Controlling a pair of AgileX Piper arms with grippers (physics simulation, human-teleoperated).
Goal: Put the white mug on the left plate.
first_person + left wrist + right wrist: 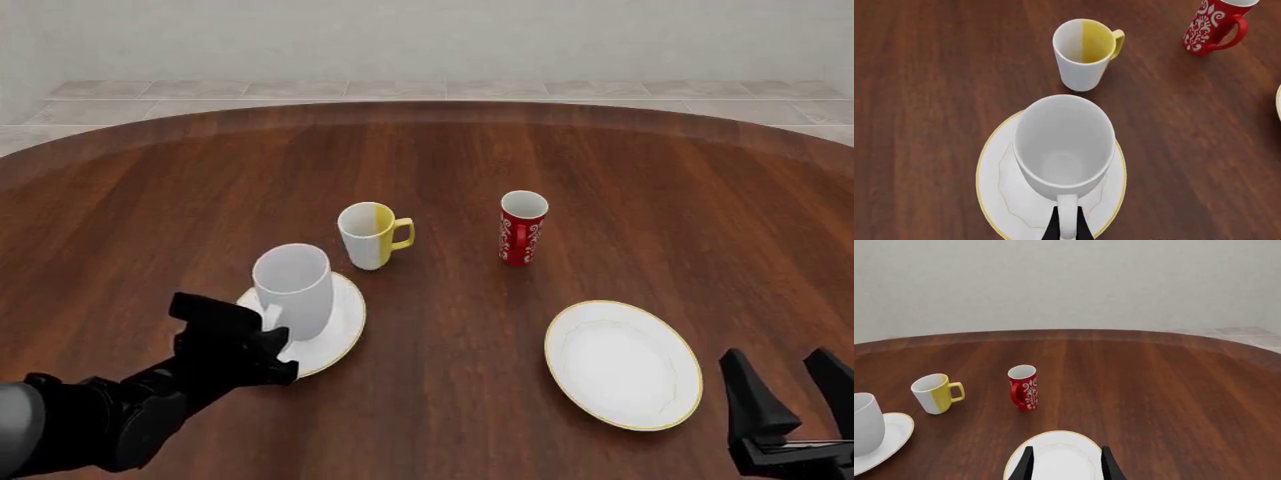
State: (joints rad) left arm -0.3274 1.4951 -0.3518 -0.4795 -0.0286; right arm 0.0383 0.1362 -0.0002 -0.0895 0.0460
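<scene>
White mug (295,288) upright on left plate (342,330). Left gripper (1067,227) clamped on mug handle. Right gripper (790,400) spread wide, near other plate (622,363).

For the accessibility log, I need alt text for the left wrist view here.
A large white mug stands upright on a gold-rimmed white plate, its handle held between the left gripper fingers. Beyond it on the dark wooden table stand a white-and-yellow mug and a red patterned cup.

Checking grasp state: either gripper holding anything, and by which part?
Left gripper grips the white mug by its handle, over the left plate. Right gripper open, holding nothing.
</scene>
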